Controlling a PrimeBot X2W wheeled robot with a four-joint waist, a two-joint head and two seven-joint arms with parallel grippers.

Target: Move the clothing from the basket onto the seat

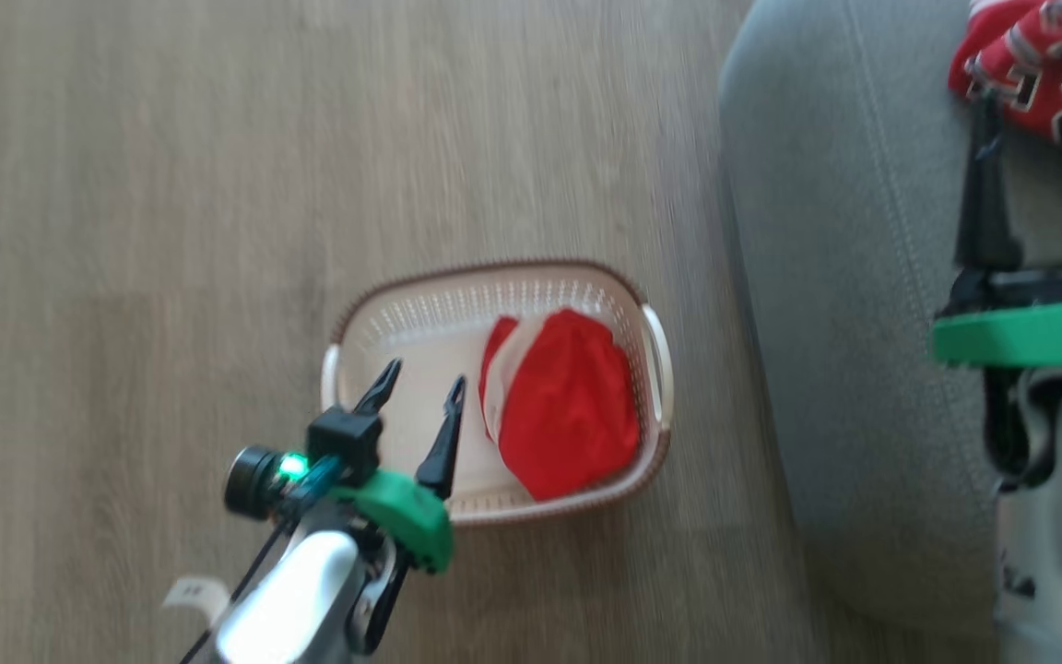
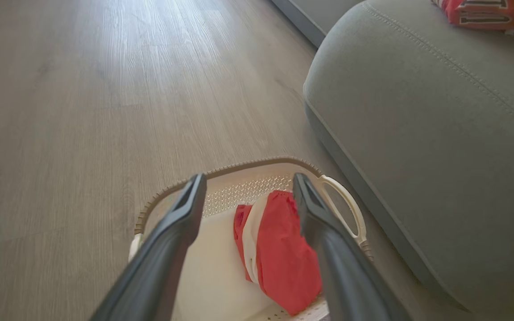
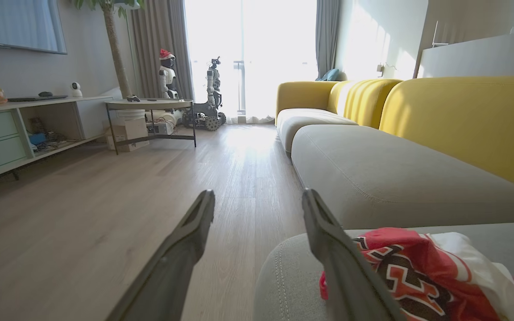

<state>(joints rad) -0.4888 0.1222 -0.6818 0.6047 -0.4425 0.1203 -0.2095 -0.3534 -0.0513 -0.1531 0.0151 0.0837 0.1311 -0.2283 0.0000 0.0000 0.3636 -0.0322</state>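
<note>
The cream basket [image 1: 383,323] with a brown rim stands on the wood floor left of the grey seat [image 1: 844,277]. Plain red shorts with white trim [image 1: 563,401] lie bunched in its right half, and they show between the fingers in the left wrist view as shorts [image 2: 283,254] in the basket [image 2: 248,187]. My left gripper [image 1: 420,387] hangs open over the basket's left part, nothing between its fingers. A red jersey with black-and-white lettering [image 1: 1038,65] lies on the seat; my right gripper [image 1: 1038,120] stands open just before it, with the jersey [image 3: 422,276] beside its right finger.
Wood floor spreads left of the basket. In the right wrist view a yellow-backed sofa [image 3: 417,116] runs along the right, a side table [image 3: 150,107] and a low TV cabinet [image 3: 25,129] stand at the left, and other robots [image 3: 210,93] wait by the window.
</note>
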